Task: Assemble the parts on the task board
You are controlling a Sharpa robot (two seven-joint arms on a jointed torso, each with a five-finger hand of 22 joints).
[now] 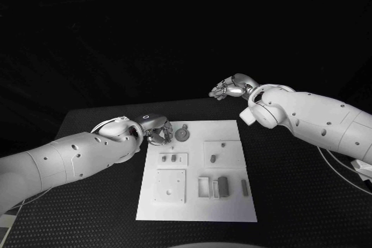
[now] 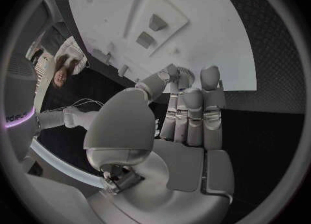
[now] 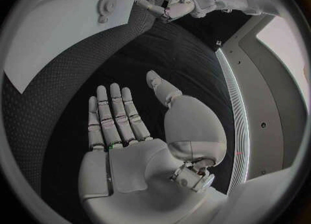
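Head view: left hand (image 1: 157,130), fingers curled, nothing visibly held, at task board (image 1: 233,205) far-left corner beside oval part (image 1: 183,133). Right hand (image 1: 230,88) flat, empty, beyond board. Risk: curled fingers nudging part aside.

— Any text, labels, nos. to read?
— None legible. Task board (image 1: 198,172) is plain white, no markings; parts (image 1: 223,186) bear no print.
— Nothing on the arms?
— A few small letters on the white body at the left wrist view's rim, too blurred to read.
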